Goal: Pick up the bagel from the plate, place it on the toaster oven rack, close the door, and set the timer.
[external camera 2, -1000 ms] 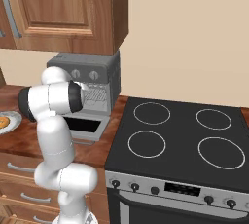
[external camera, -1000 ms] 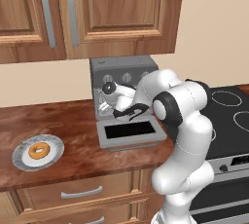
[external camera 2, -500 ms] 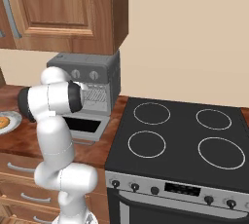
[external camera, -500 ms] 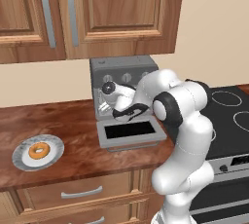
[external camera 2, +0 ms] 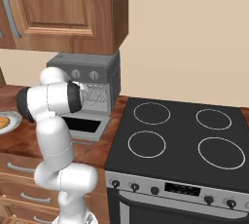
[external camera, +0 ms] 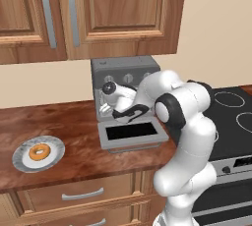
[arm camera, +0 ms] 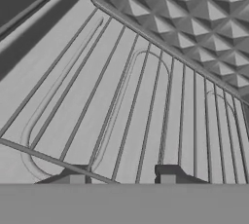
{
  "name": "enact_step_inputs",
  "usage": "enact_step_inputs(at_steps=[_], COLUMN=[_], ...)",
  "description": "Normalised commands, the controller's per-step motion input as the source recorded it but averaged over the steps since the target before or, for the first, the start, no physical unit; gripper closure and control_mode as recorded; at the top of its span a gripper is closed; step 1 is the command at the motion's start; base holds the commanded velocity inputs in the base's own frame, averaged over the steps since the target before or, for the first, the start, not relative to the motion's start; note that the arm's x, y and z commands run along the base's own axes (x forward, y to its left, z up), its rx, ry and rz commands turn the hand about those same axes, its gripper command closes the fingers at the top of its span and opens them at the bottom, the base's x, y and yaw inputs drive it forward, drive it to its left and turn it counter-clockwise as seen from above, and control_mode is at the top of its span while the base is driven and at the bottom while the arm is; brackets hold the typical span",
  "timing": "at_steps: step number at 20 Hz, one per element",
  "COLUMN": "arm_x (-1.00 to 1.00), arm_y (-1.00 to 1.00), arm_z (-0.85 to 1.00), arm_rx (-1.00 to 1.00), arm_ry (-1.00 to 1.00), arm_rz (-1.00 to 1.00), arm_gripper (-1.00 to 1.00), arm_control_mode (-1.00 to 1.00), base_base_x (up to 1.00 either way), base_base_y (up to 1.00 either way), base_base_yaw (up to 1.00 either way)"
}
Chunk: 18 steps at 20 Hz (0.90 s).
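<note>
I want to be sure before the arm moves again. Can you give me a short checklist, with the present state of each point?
1. Bagel lies on the plate: ok, it has not been picked up.
2. Toaster oven door is down and open: ok.
3. Rack is bare where the hand view shows it: ok.
4. Hand is at the bagel: not ok, it is at the oven mouth, over the rack.
5. Hand holds nothing: ok, no object shows between its fingertips.
6. Hand open wide enough for the bagel: cannot tell.
</note>
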Motion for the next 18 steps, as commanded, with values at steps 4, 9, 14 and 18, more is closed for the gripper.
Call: enact_step_inputs(at_steps=[4,9,14,18], arm_x=[-1.0,-1.0,-1.0,-1.0], arm_y=[0.0,0.0,0.0,0.0], arm_z=[-0.52,-0.48,-0.49,-0.48], arm_rx=[0.04,0.05,0.05,0.04], arm_ry=[0.35,0.35,0.34,0.34], arm_rz=[0.0,0.0,0.0,0.0], arm_gripper=[1.0,1.0,1.0,1.0], arm_control_mode=[-1.0,-1.0,-1.0,-1.0], base_base_x=[0.0,0.0,0.0,0.0], base_base_y=[0.0,0.0,0.0,0.0], base_base_yaw=[0.0,0.0,0.0,0.0])
